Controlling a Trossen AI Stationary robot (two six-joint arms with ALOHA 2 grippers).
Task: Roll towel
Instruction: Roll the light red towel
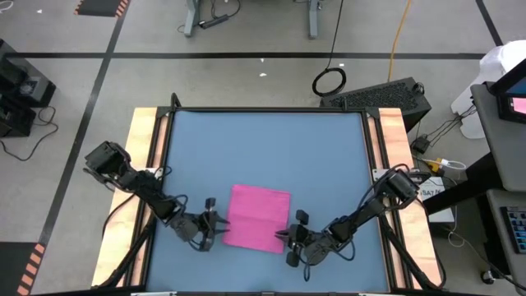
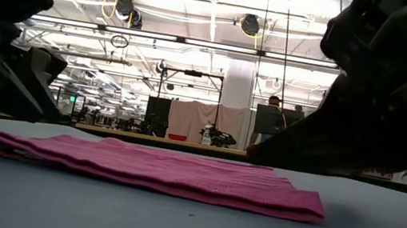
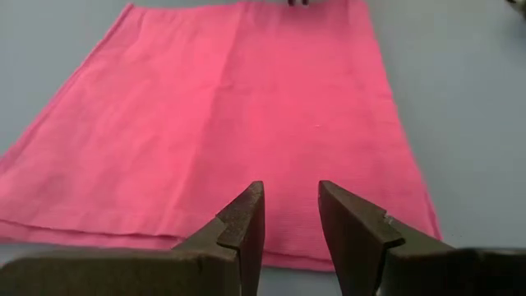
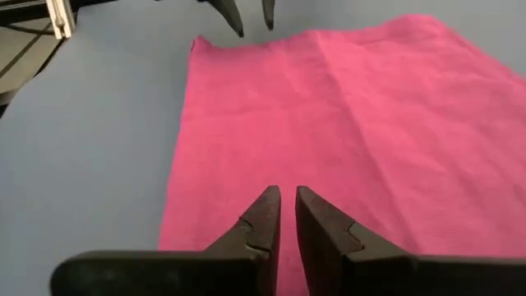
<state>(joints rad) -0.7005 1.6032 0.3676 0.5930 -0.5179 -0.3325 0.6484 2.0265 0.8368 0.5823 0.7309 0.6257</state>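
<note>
Grippers sit low at the towel's two near corners. The left gripper (image 3: 291, 215) points across the cloth from its left edge with its two dark fingers (image 3: 246, 226) parted by a narrow gap, nothing between them, the tips over the pink hem. The right gripper (image 4: 287, 215) faces in from the opposite side, its fingers (image 4: 265, 220) drawn almost together with only a slit between them and no fabric pinched there that I can see; whether the tips touch the cloth I cannot tell. From above, the left gripper (image 1: 212, 220) is just beside the towel's left edge and the right gripper (image 1: 294, 238) is at its lower right corner. The towel (image 1: 258, 217) lies flat, folded once, on the blue tabletop (image 1: 263, 148), toward the near edge, between the two arms. In the low view its layered edge (image 2: 139, 167) rests on the surface.
</note>
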